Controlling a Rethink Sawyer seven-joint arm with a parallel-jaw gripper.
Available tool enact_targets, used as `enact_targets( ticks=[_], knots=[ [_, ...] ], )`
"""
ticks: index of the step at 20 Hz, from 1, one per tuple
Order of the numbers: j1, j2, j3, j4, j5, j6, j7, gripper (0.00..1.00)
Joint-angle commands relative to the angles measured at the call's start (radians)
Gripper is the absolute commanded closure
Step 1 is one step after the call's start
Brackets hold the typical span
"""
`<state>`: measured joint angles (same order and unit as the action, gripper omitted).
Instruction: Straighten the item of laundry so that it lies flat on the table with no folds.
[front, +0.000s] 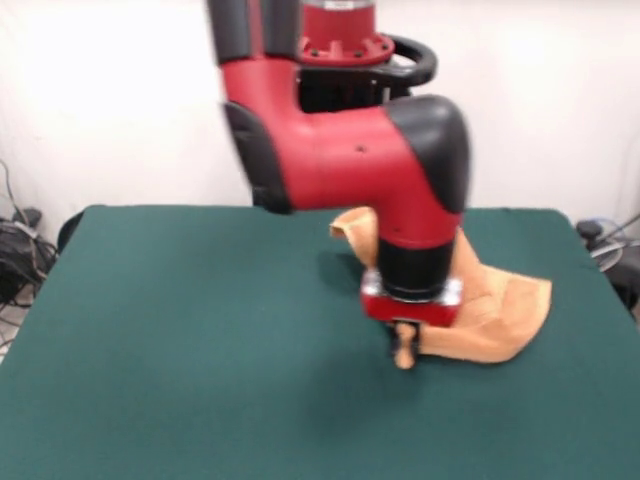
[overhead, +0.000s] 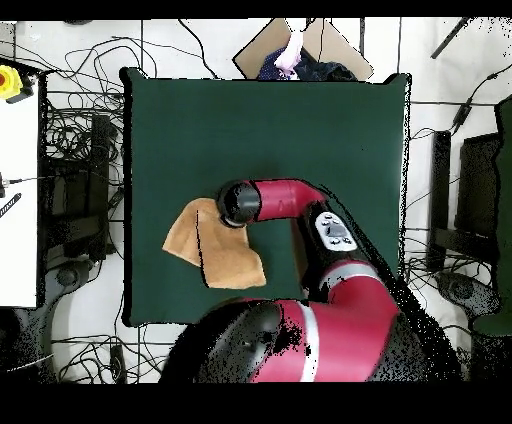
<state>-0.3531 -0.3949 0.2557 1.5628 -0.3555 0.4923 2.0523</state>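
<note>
1. step in hand, by judgement: mid-straightening, pulling or lifting one edge of the towel (front: 500, 320) to open it; not flat yet.
2. gripper (front: 404, 352) low at centre of front view, just over the table (front: 180, 340), at the towel's left edge; looks clenched on a bit of the towel's cloth, though blurred, so not certain.
3. towel at centre right in front view, partly hidden behind the wrist; one corner raised behind the arm, right end bulged up in a fold.
4. in overhead view, towel (overhead: 215, 250) lower left of centre on the table (overhead: 330, 130), a crease line running down its middle, arm's end covering its upper right corner.
5. next move, by judgement: needs the held edge drawn outward away from the rest, then laid low and let go so the fold opens, without dragging the whole cloth.
6. count: one towel, one table, one arm with one gripper; an open box with clothes in it at top edge of overhead view, beyond the table.
</note>
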Motion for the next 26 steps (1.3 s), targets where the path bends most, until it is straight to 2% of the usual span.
enact_targets(
  ticks=[1, 4, 7, 12, 14, 20, 26],
  knots=[
    [-0.121, -0.065, 0.055, -0.009, -0.100, 0.086, -0.259, 1.00],
    [-0.181, -0.058, 0.112, -0.019, -0.110, 0.140, -0.318, 1.00],
    [-0.219, -0.112, 0.153, 0.025, -0.101, 0.204, -0.330, 1.00],
    [-0.232, -0.211, 0.181, 0.093, -0.072, 0.266, -0.315, 1.00],
    [-0.234, -0.219, 0.179, 0.091, -0.079, 0.272, -0.320, 1.00],
    [-0.246, -0.090, 0.160, -0.004, -0.154, 0.175, -0.359, 1.00],
    [-0.262, -0.013, 0.137, -0.076, -0.247, 0.060, -0.362, 1.00]
  ],
)
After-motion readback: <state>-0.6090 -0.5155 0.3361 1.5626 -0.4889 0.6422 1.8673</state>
